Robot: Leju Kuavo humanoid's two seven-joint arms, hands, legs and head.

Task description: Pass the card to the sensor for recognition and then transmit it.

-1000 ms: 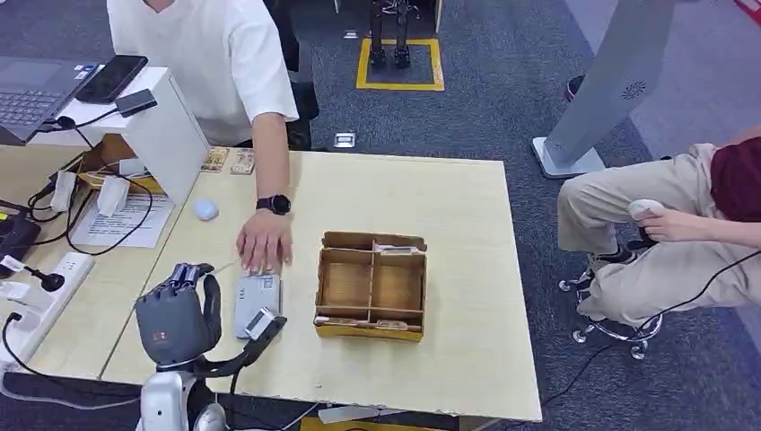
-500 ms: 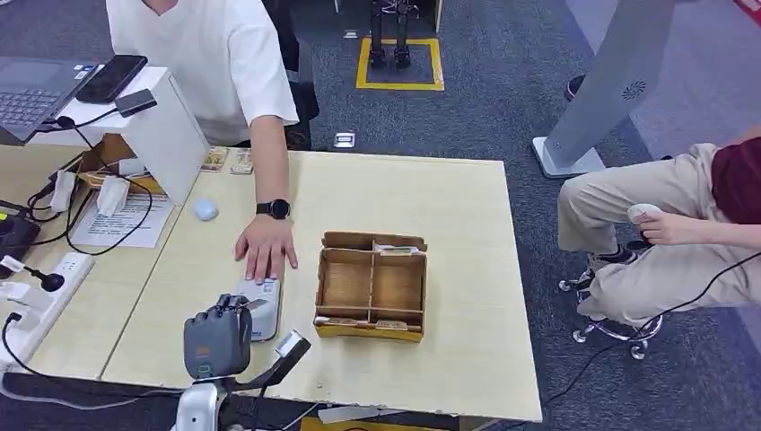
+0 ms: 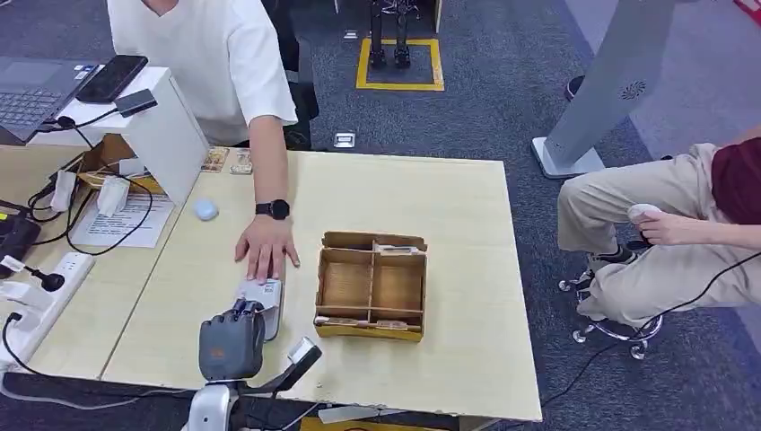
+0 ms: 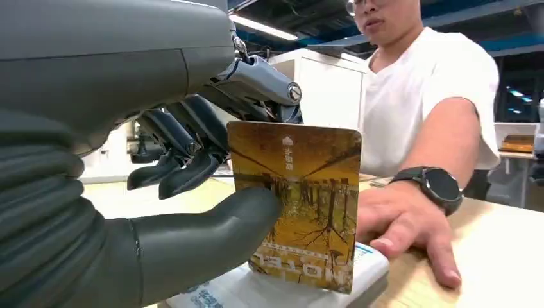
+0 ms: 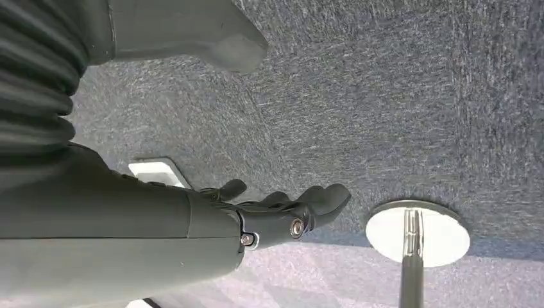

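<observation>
Three views, head one first. Left hand (image 3: 232, 344) low over the near edge of the pale wooden table (image 3: 449, 359), fingers curled toward the small white box-shaped card sensor (image 3: 261, 305) lying flat just left of the brown cardboard divider tray (image 3: 371, 285). Card itself hard to make out from up here, maybe hidden behind the fingers. Person's hand (image 3: 266, 249) with a black wristwatch (image 3: 275, 208) resting flat on the table, fingertips touching the far end of the sensor. Further left: white slanted stand (image 3: 161, 135), black phone (image 3: 112, 78) on top of it, white power strip (image 3: 36, 296) with cables near the table edge. Second person seated off to the right in tan trousers (image 3: 628, 233).

Left wrist view, much clearer. Yellow-brown rectangular card with a tree picture (image 4: 298, 205) pinched upright between the thick grey thumb (image 4: 212, 237) in front and the dark fingers (image 4: 186, 160) behind it, other fingers curled loosely beside. Bottom edge of the card right down at the top face of the white sensor, looks like touching. Person's hand flat on the table just beside the sensor, watch on the wrist, white T-shirt (image 4: 423, 90) behind.

Right wrist view. Right hand (image 5: 276, 212) hanging over grey carpet (image 5: 398, 96), holding nothing, fingers stretched out and slightly apart. Round silver metal base plate with a pole (image 5: 417, 234) on the floor nearby.
</observation>
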